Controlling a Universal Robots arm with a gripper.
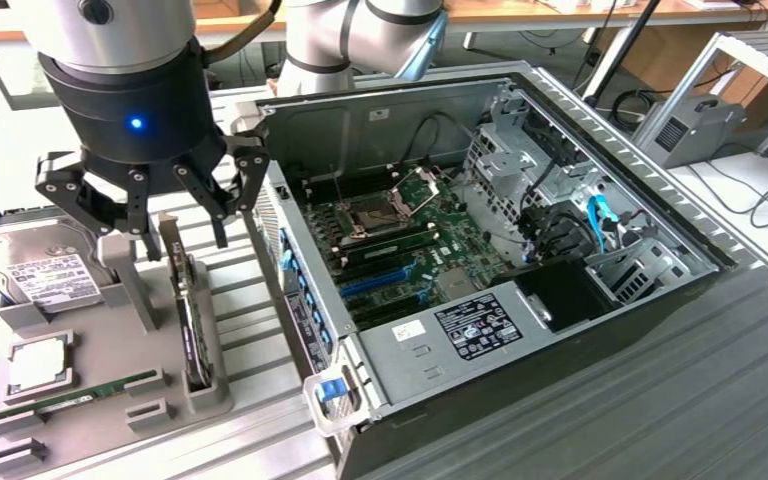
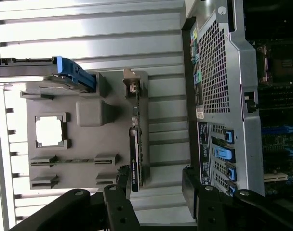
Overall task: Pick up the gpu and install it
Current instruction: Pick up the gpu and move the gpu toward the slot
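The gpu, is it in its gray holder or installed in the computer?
Not installed: the gpu stands on edge in a slot of the gray holder, outside the computer case.

Matt black gpu (image 1: 196,335) with shiny metal bracket (image 1: 168,238), matt grey plastic holder (image 1: 117,345), bare metal case (image 1: 411,345), ribbed metal table (image 1: 651,400).

A robotics lab or electronics workshop: an opened computer case (image 1: 357,130) lies on a ribbed metal bench (image 1: 704,400), a grey parts fixture (image 1: 91,400) beside it, a robot arm (image 1: 357,35) and cable-strewn desks (image 1: 518,15) behind it.
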